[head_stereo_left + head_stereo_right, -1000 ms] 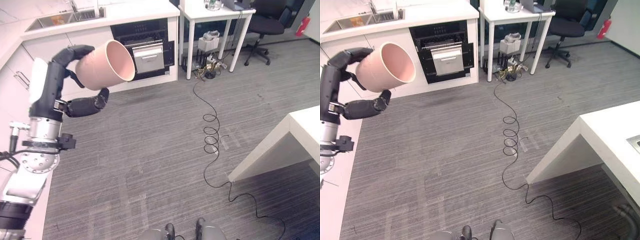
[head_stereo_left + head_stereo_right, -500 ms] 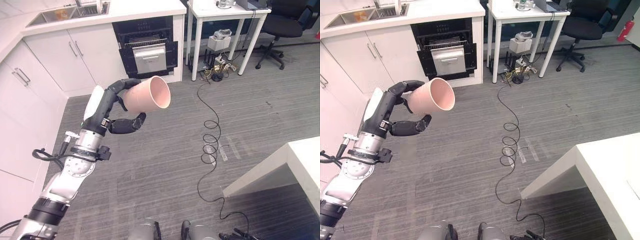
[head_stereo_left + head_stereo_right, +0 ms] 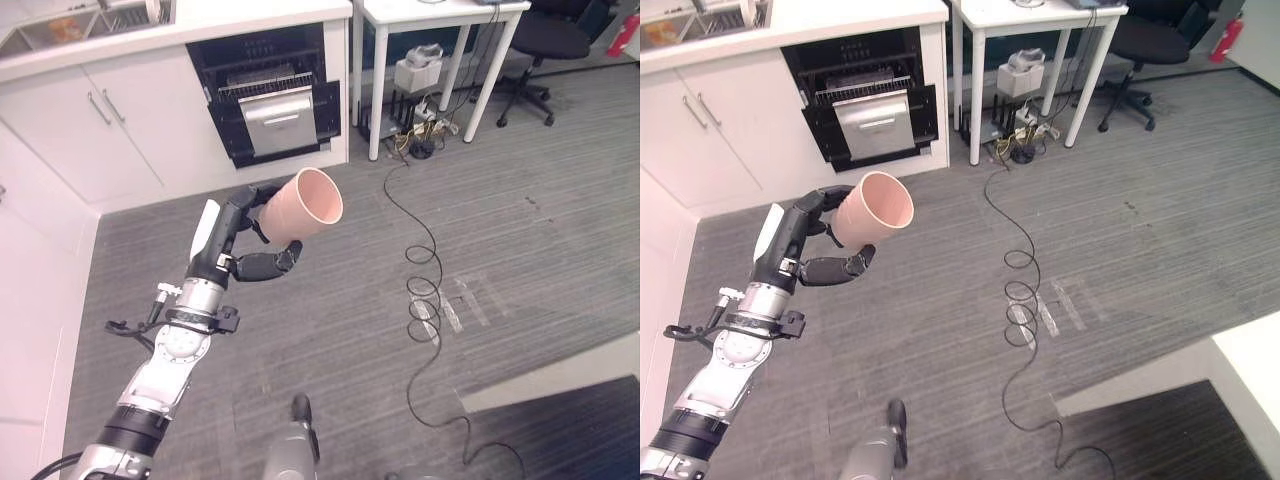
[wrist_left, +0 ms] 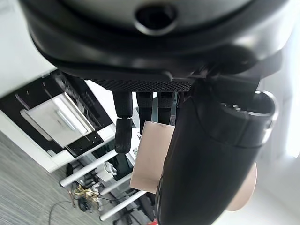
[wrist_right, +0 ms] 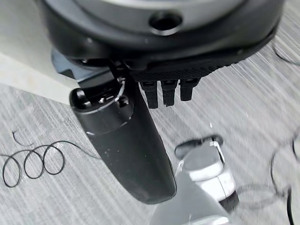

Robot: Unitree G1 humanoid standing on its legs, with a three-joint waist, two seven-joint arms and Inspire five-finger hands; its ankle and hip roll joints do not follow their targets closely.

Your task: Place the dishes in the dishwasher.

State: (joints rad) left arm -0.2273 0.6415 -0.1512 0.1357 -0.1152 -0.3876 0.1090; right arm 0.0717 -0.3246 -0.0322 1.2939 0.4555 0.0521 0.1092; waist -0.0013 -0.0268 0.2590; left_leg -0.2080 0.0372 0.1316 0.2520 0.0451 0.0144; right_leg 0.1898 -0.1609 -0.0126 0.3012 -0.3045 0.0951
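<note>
The left hand [image 3: 243, 245] is curled round the base end of a pink cup [image 3: 305, 205], fingers over the top and thumb under it, holding it in the air above the grey floor [image 3: 520, 250]. The cup lies tilted on its side, its long axis running from the hand up toward its open mouth, which faces away from the hand but not toward the open dishwasher [image 3: 268, 100]. That dishwasher, with its rack drawn out, sits well apart from the cup, beyond it and under the tabletop [image 3: 200, 25]. The carry turns on closing this gap. The right hand [image 5: 140, 140] hangs over the floor, away from the dishwasher, fingers spread open, holding nothing.
</note>
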